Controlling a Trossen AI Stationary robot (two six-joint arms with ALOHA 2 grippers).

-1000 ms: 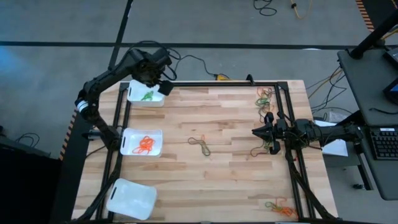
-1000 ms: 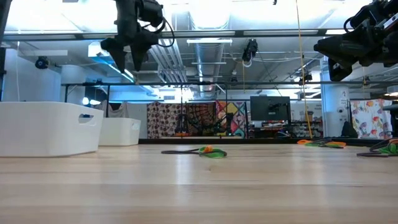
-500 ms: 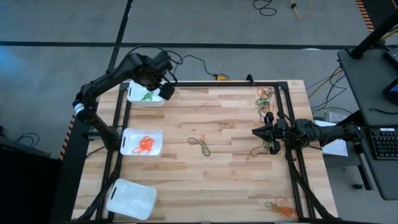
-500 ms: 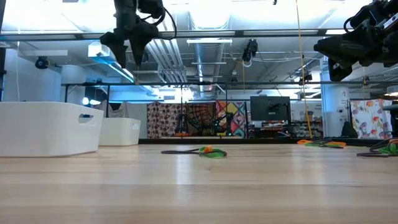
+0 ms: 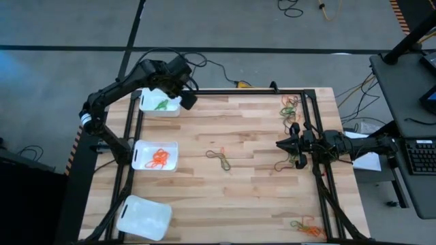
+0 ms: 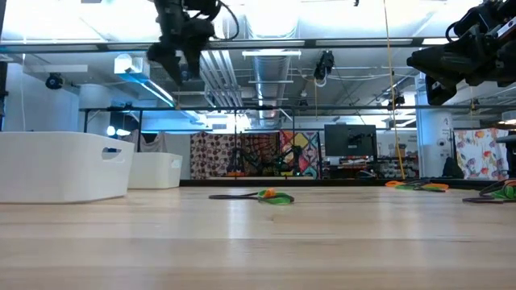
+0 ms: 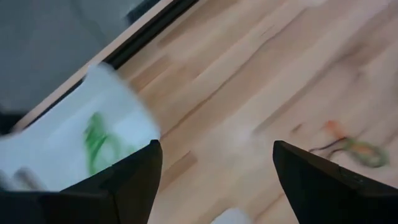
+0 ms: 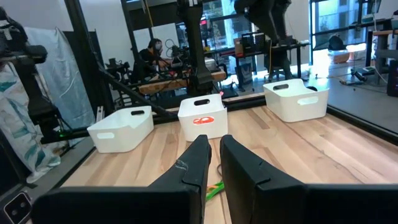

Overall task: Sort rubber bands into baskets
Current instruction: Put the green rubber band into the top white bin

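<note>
Three white baskets stand along the table's left side. The far one [image 5: 158, 104] holds green rubber bands [image 7: 97, 140], the middle one [image 5: 155, 155] holds orange bands [image 5: 159, 158], and the near one [image 5: 143, 218] shows none. A few loose bands [image 5: 221, 158] lie at the table's middle. My left gripper [image 5: 188, 100] is open and empty, high above the table just right of the far basket. My right gripper [image 5: 278, 144] is shut and empty, raised near the right edge, above some bands [image 5: 287, 163].
More piles of rubber bands lie at the far right corner [image 5: 291, 105] and the near right corner [image 5: 304, 226]. A black frame rail [image 5: 313, 136] runs along the table's right side. Bare wood lies between the baskets and the middle bands.
My left gripper has risen a little and gone toward the table's right edge, from above the far basket to just beyond its right rim, staying open. My right gripper has kept still.
</note>
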